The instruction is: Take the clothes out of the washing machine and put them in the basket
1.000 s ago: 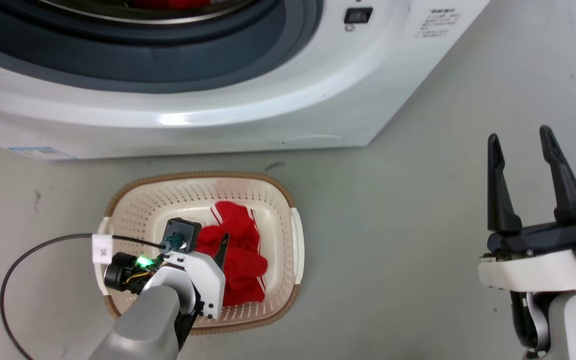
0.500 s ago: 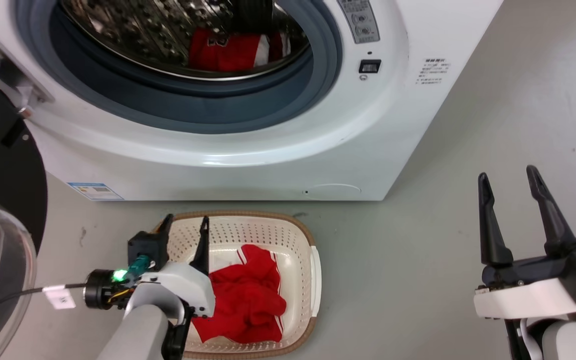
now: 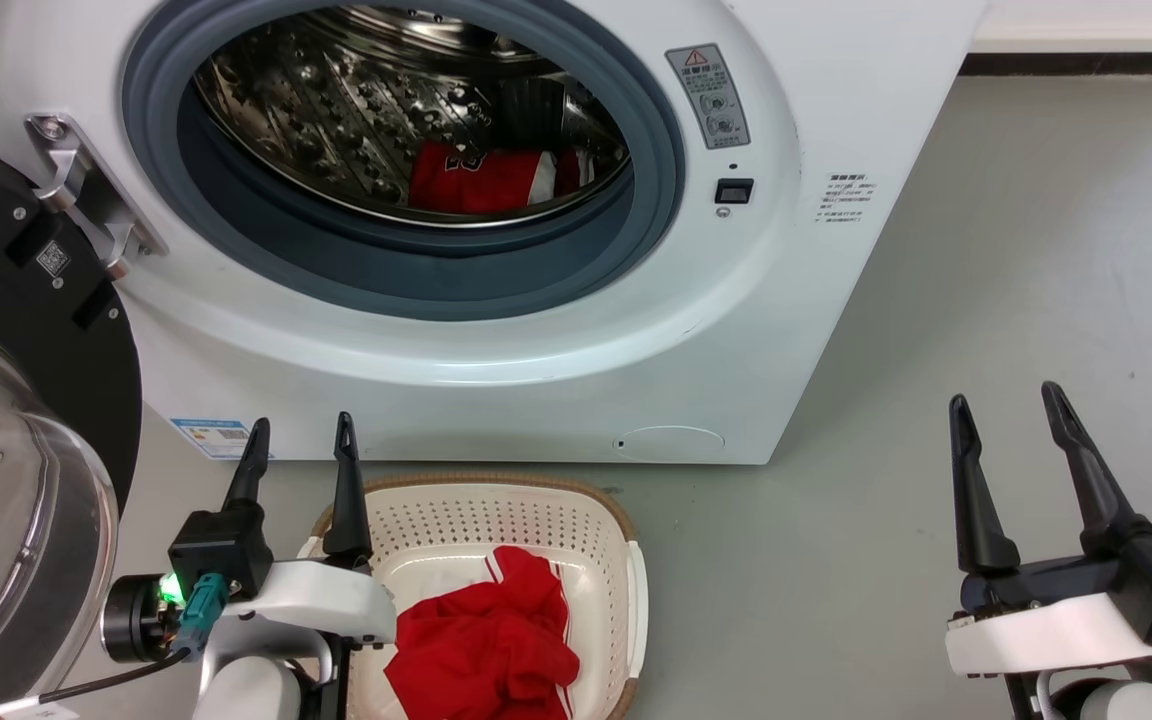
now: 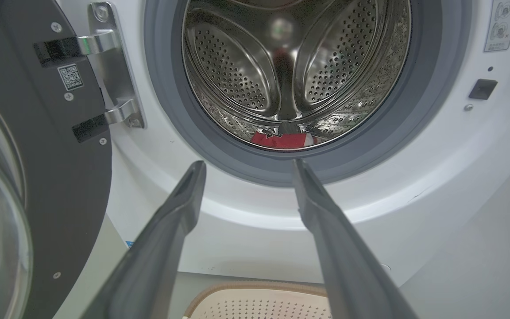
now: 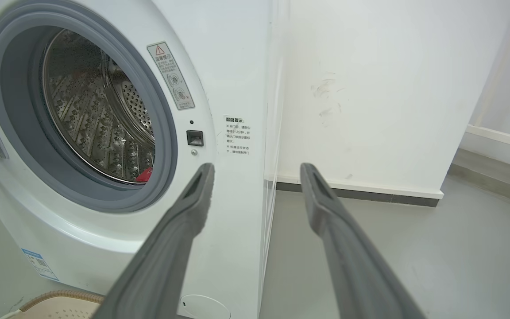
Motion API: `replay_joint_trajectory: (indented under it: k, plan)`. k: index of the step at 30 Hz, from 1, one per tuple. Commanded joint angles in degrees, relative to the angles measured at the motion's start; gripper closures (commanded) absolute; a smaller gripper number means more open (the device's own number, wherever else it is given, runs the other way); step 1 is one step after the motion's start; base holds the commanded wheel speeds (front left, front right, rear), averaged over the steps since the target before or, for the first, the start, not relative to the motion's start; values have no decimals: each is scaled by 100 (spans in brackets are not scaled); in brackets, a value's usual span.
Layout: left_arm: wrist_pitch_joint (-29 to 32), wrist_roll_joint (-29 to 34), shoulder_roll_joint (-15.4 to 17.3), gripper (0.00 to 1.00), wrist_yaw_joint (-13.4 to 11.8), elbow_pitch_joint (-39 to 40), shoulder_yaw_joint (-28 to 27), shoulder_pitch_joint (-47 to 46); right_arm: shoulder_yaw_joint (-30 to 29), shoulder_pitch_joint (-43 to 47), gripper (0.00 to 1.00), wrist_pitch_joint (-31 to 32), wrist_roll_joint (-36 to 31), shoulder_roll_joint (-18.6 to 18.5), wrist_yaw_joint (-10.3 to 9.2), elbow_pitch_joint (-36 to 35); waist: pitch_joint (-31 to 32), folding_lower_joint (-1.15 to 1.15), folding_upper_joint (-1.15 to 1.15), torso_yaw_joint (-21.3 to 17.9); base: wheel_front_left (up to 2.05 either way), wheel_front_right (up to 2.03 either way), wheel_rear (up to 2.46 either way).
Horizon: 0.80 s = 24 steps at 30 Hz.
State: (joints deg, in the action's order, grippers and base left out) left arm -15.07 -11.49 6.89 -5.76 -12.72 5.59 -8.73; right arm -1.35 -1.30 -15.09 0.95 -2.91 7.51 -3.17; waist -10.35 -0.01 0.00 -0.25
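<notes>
1. The washer [image 3: 836, 300] stands on the grey floor [image 3: 1036, 250]. Its black-framed door [image 3: 26, 330] is swung wide open to the robot's left, with the glass bulge facing outward.
2. Inside the grey ring [image 3: 656, 200], the perforated steel drum [image 3: 336, 110] holds a red jersey [image 3: 481, 180] with white trim. It lies low on the drum's bottom, right of centre. A dark mark on it may be lettering, but it is too small to read.
3. In the left wrist view, a thin strip of that jersey shows just above the ring's lower lip, between the two finger tips.
4. The basket [image 3: 496, 482] sits on the floor just in front of the washer's base, below the opening. Its near end is cut off by the bottom edge of the head view.
5. In the basket lies a crumpled red cloth [image 3: 491, 650] with white stripes, bunched on the bottom. The far part of the basket's bottom is bare.
6. The left claw [image 3: 301, 422] hangs at the basket's far left corner. Its fingers are spread, point toward the washer and hold nothing.
7. The right claw [image 3: 1004, 395] is likewise spread and empty. It is well apart from the basket, over floor to the right of the washer.
</notes>
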Motion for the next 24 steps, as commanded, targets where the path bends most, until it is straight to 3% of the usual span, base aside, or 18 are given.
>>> replay_joint_trajectory:
  k: [1, 10, 17, 24]
  plan:
    - [-15, 38, -5, 0, 17, 29, -22, 36, -2, 74, 0, -12, 3, 6, -4, 13, 33, 1, 0, -9, 0, 0, 0]
    - [-15, 328, -37, 0, 325, -433, -267, -676, 75, -98, 0, -12, 23, 6, -4, -55, -119, 1, 0, -160, 0, 0, 0]
    - [2, 473, 185, 0, 612, -1587, -149, -2114, 113, -383, 0, -12, 63, 6, -4, -119, -621, 1, 0, -377, 0, 0, 0]
    - [403, 599, 510, 0, 909, -2697, 46, -3758, 182, -704, 0, -11, 173, 7, -4, -185, -1285, 1, 0, -648, 0, 0, 0]
